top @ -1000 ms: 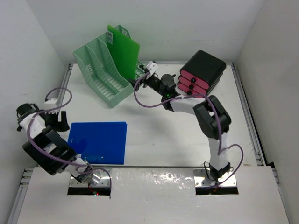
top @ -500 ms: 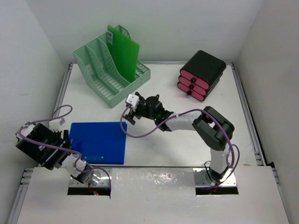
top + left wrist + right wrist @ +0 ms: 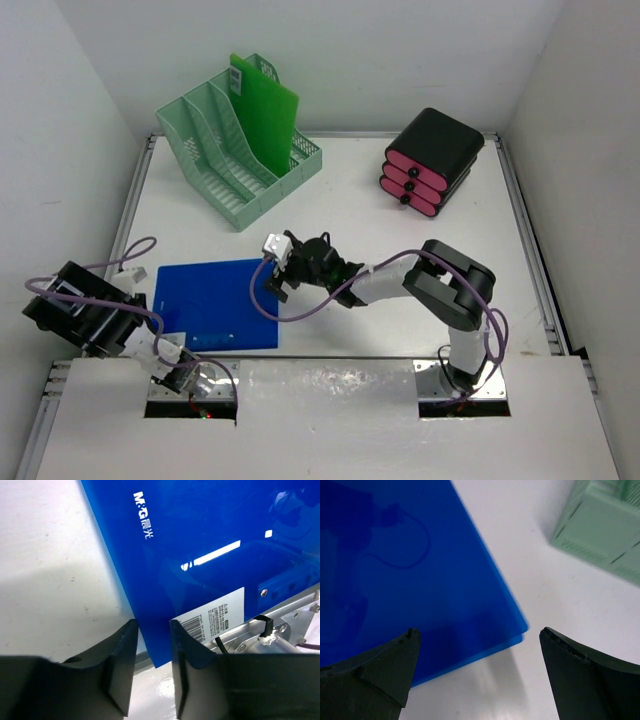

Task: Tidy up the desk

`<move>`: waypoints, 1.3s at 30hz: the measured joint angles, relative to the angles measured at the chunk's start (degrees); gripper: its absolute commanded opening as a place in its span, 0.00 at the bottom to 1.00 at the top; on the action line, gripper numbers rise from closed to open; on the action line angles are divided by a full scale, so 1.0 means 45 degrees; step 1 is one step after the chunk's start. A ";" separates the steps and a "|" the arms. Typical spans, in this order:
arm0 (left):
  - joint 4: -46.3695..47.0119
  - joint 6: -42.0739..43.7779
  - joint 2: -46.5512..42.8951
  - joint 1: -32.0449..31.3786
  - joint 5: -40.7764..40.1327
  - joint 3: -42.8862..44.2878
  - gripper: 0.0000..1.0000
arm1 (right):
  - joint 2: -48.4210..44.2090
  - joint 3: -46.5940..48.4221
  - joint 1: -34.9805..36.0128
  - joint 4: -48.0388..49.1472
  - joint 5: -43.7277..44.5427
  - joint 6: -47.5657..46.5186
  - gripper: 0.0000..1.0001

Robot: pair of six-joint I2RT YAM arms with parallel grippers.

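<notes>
Top external camera, fixed above and behind the arm bases, looks down over the whole desk [image 3: 400, 210] to its far wall. Left wrist camera sits low and close at the near-left corner, facing the blue folder [image 3: 215, 300] and the near rail [image 3: 295, 615]. Right wrist camera looks down, close, on the folder's far-right corner, with the green rack [image 3: 235, 150] at frame's edge. All three views share the folder.

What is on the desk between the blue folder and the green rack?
Nothing. In the top view, only bare white desk lies between the blue folder and the green rack. The right wrist view shows the same bare gap.
</notes>
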 measured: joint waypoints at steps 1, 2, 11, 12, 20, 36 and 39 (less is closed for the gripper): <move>-0.0029 0.0044 0.0058 0.0000 -0.0010 0.0000 0.22 | 0.0029 -0.0214 0.0121 0.0010 0.0049 0.0160 0.99; -0.0053 0.0073 0.0165 0.0005 -0.0029 0.0005 0.21 | 0.0092 -0.0359 0.0209 0.0010 0.0151 0.0306 0.99; -0.0452 -0.0015 0.0986 0.0073 0.0204 0.0087 0.00 | 0.0573 -0.1511 0.0311 0.0563 0.0748 0.1710 0.99; -0.0573 -0.0010 0.0962 0.0078 0.0330 0.0165 0.00 | 0.0651 -0.1535 0.0311 0.0578 0.0758 0.1812 0.99; -0.1462 0.1005 -0.1613 -0.0568 0.2385 0.1044 0.00 | 0.0495 -0.1836 0.0267 0.0267 0.0199 0.1355 0.99; -0.1409 0.1122 -0.4507 -0.5139 0.3220 0.4313 0.00 | 0.0544 0.3672 -0.3531 -0.3949 -0.6489 0.0675 0.99; -0.1049 0.0146 -0.4575 -0.5566 0.2909 0.4410 0.00 | 0.1302 0.5207 -0.3468 -0.4619 -0.6815 0.0806 0.99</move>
